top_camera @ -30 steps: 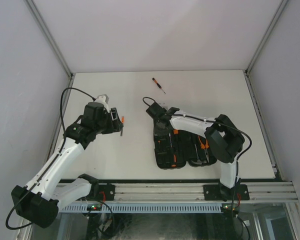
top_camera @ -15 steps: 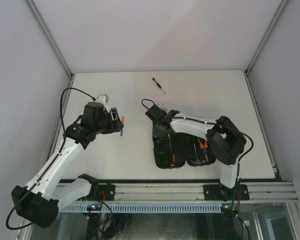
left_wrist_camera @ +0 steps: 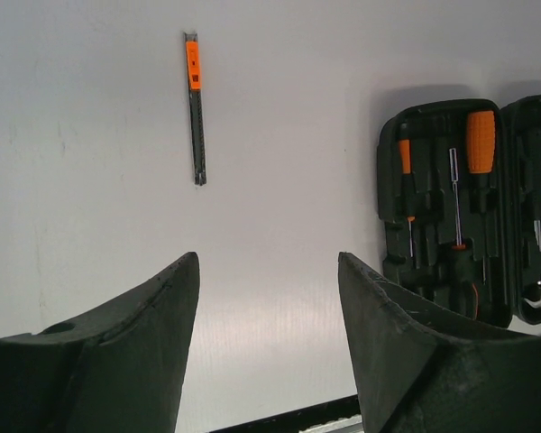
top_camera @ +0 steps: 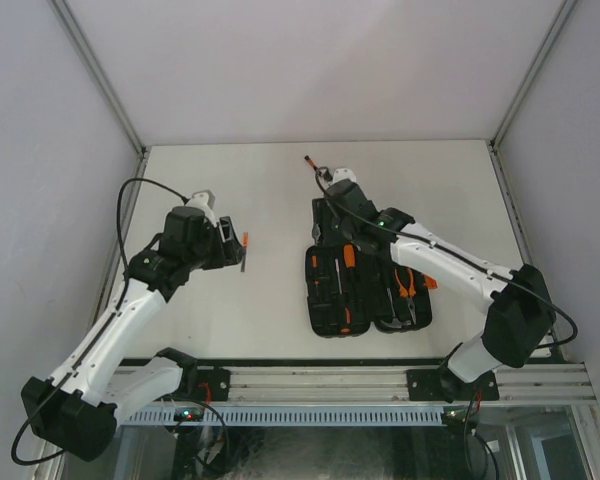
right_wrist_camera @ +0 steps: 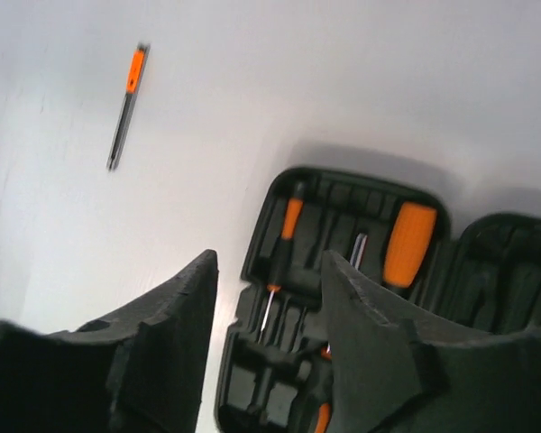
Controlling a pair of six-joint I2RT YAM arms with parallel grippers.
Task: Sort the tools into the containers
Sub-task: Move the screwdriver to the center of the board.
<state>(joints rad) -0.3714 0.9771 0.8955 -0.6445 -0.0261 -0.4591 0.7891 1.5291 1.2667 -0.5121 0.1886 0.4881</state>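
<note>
Nearest me, along the bottom of the overhead view, runs the ribbed aluminium rail that carries both arm bases. Just beyond it, lower centre-right, the tool case lies opened flat on the matte white table. Both black ribbed halves face up, I'd guess so that the moulded slots can take tools from above. Several slots are filled: a fat-handled screwdriver with a glossy orange grip, thin steel-shafted drivers beside it, and the pliers in the right half.

Further in, at centre-left, the left gripper hangs above the table with its dark, rough-surfaced fingers spread and nothing between them. A slim loose tool, a dark stick with an orange band at one end, lies flat just beside it. The gripper looks poised to drop onto that tool.

Farthest off, at upper centre, the right arm stretches across the case. The right gripper is parted and empty, close to a small screwdriver lying slantwise near the back of the table. I'd say that is the tool it is reaching for. Counting the orange one at its right edge, three tools lie outside the case.
</note>
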